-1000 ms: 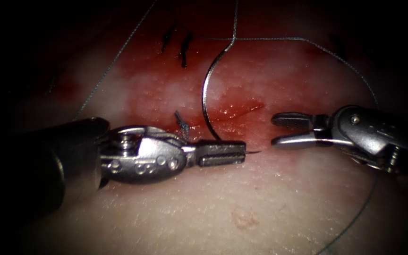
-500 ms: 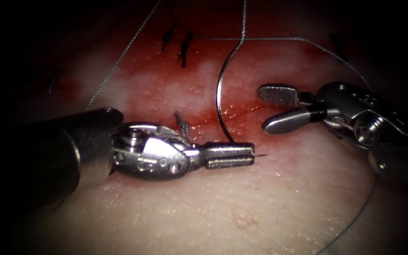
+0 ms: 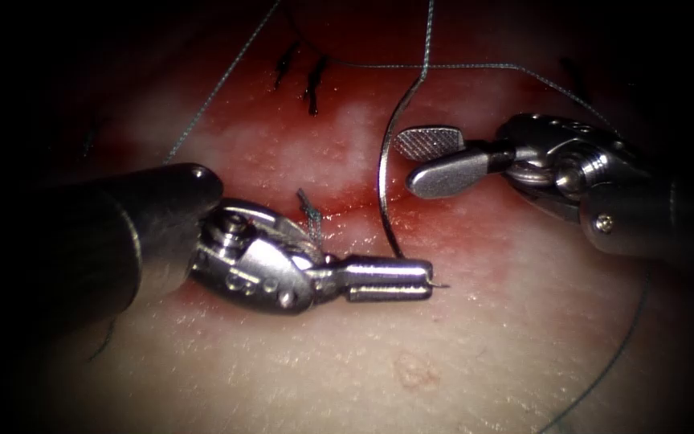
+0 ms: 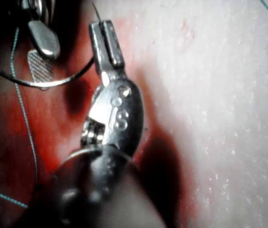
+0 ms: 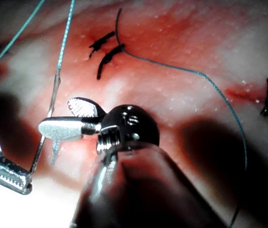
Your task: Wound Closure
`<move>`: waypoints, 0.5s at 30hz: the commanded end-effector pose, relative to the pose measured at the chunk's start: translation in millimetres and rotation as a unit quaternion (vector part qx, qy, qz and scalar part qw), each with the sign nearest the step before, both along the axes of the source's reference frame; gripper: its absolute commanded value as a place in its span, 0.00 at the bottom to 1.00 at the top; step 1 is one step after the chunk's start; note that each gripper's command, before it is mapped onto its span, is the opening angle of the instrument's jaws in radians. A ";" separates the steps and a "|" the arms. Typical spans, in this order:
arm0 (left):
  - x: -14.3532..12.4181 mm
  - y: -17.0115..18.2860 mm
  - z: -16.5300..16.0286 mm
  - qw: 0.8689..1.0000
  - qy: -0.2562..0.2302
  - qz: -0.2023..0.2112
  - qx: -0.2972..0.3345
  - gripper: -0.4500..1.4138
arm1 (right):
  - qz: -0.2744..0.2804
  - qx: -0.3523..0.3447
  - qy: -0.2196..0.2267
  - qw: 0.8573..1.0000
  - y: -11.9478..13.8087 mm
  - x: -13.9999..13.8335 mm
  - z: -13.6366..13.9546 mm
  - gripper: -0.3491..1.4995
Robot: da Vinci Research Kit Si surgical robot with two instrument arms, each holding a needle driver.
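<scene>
The right tool [image 3: 415, 157] has swung up and leftward across the tissue [image 3: 443, 354], its parted jaws now just beside the needle [image 3: 385, 185]. The left tool [image 3: 427, 277], gripping the needle near its tip, has edged rightward, tilting the curve upright.

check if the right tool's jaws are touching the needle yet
Apart. In the endoscope view the right tool is open beside the needle, with a sliver of tissue between them. The left tool grips the needle near its tip.
</scene>
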State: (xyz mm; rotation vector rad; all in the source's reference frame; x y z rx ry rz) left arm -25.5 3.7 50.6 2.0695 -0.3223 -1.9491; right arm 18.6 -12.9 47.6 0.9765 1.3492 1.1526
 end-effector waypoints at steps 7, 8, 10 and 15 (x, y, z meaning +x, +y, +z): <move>-0.5 0.1 0.7 1.000 -0.019 0.014 -0.007 0.00 | -0.014 0.022 0.046 0.999 -0.2 2.1 0.1 0.78; -0.5 0.1 0.7 1.000 -0.018 0.013 -0.007 0.00 | -0.015 0.022 0.051 0.998 -0.3 2.2 0.1 0.77; -0.5 0.2 0.7 1.000 -0.019 0.013 -0.007 0.00 | -0.018 0.022 0.059 0.998 -0.3 2.3 -0.1 0.72; -0.5 0.1 0.6 1.000 -0.023 0.010 -0.007 0.00 | -0.013 0.023 0.056 0.998 -0.4 2.9 0.0 0.63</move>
